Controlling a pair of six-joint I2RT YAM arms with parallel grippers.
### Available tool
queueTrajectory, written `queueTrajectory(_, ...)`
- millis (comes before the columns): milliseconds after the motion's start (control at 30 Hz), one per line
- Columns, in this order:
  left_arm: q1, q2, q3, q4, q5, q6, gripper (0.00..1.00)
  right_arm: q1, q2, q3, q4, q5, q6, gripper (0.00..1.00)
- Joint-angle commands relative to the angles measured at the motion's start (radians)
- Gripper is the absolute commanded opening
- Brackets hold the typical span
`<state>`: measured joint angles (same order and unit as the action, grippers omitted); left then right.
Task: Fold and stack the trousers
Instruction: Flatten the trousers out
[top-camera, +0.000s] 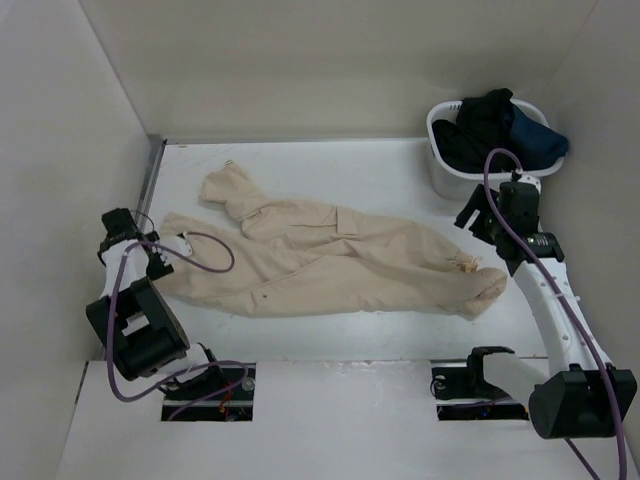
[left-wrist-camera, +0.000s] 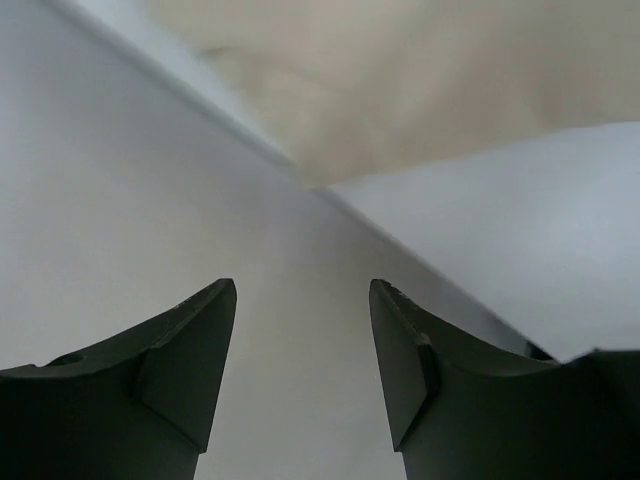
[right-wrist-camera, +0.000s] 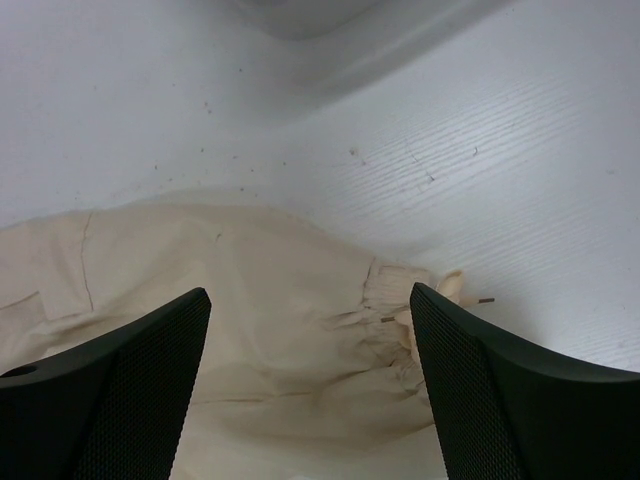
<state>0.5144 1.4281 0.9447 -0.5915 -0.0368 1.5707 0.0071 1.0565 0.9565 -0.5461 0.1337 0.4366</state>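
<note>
The trousers (top-camera: 330, 258) lie spread; the wrist views show left claw (left-wrist-camera: 303, 295) and right claw (right-wrist-camera: 310, 295) gaping.

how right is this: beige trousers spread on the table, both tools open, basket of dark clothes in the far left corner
Wrong corner: the top external view shows the basket in the far right corner. The rest holds: trousers spread on the table, left tool and right tool open.
</note>
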Motion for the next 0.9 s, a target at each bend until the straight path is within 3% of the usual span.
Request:
queueTrajectory(0, 0.005, 0.009, -0.148, 0.022, -0.002, 0.233, 0.55, -0.011, -0.032, -0.021, 0.023, -0.012, 0.013, 0.86)
queueTrajectory(200, -0.018, 0.060, -0.216, 0.168, -0.014, 0.258, 0.58, -0.176, -0.070, -0.128, -0.090, 0.018, 0.145, 0.91)
queueTrajectory(367, -0.038, 0.155, -0.283, 0.266, -0.089, 0.307, 0.53, -0.322, -0.161, -0.243, -0.109, 0.010, 0.194, 0.89)
queueTrajectory(433, -0.061, 0.179, -0.307, 0.295, -0.104, 0.298, 0.43, -0.324, -0.165, -0.260, -0.132, 0.014, 0.206, 0.89)
queueTrajectory(533, -0.069, 0.203, -0.297, 0.297, -0.112, 0.244, 0.10, -0.322, -0.200, -0.272, -0.195, 0.020, 0.254, 0.89)
queueTrajectory(567, -0.069, 0.201, -0.285, 0.292, -0.112, 0.221, 0.05, -0.318, -0.226, -0.268, -0.221, 0.032, 0.266, 0.88)
queueTrajectory(700, -0.038, 0.129, -0.239, 0.222, -0.081, 0.175, 0.00, -0.287, -0.335, -0.170, -0.421, 0.096, 0.319, 0.86)
queueTrajectory(800, -0.024, 0.077, -0.196, 0.171, -0.063, 0.121, 0.00, -0.218, -0.450, -0.145, -0.622, 0.060, 0.497, 0.79)
queueTrajectory(867, -0.011, 0.065, -0.163, 0.151, -0.048, 0.079, 0.00, -0.126, -0.524, -0.195, -0.753, 0.069, 0.649, 0.69)
